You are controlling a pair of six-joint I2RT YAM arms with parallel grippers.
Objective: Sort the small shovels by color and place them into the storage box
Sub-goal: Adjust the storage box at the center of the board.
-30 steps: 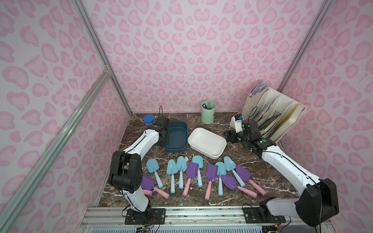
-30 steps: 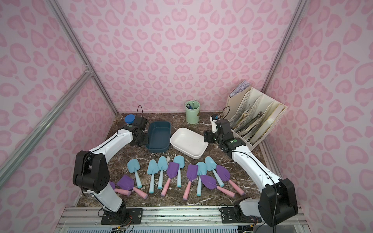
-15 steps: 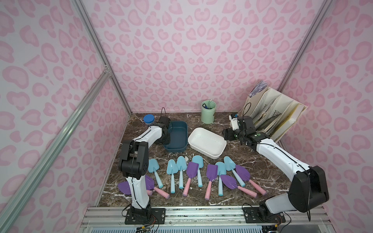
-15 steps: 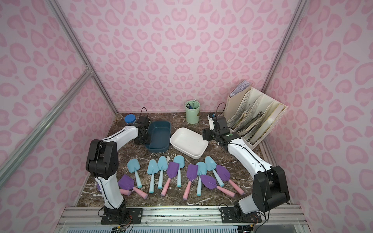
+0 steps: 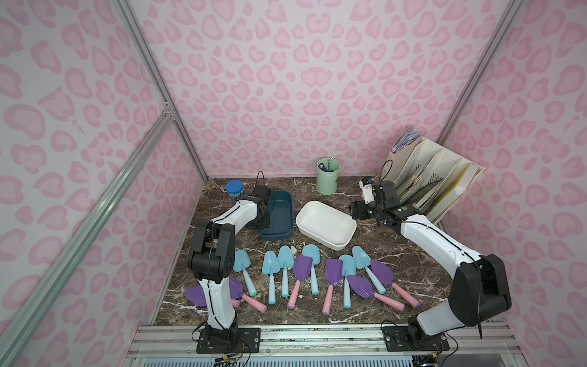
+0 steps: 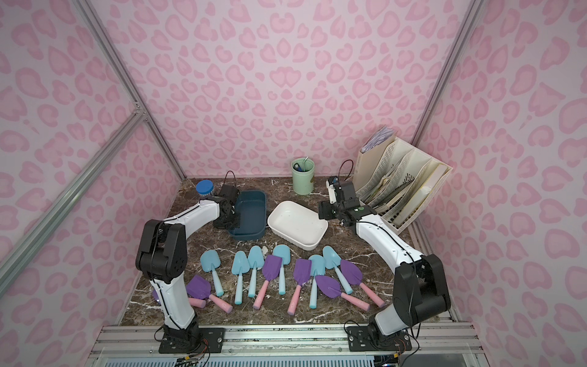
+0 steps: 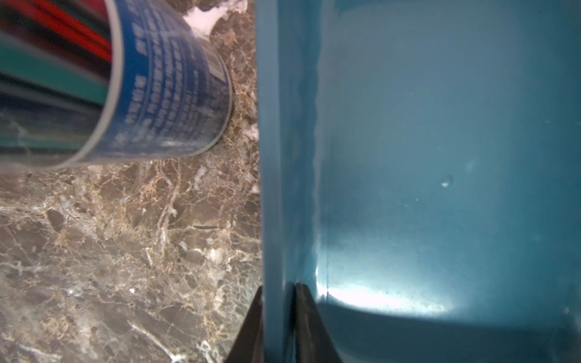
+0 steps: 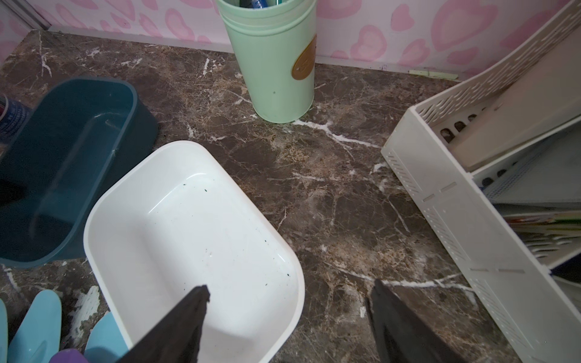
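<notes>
the small shovels (image 5: pixel 302 267) lie in a row on the marble table (image 5: pixel 381 254), in front of the blue box (image 5: pixel 281 219) and white box (image 5: pixel 325 224). left gripper (image 7: pixel 278 298) pinches the blue box's wall; right gripper (image 8: pixel 289 286) hangs spread over the white box's rim.

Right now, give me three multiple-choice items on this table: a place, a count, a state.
1. The green cup stands: A) in the white box B) in the file rack C) at the back wall
2. Count of all-light-blue shovels on the table: A) six B) three C) nine
3. The left jaws are: A) open, holding nothing B) shut on the wall of the dark blue box C) shut on a purple shovel
C: the pink wall rises just behind it. A: six blue blades show in both top views. B: the left wrist view shows a jaw on each side of that wall.
</notes>
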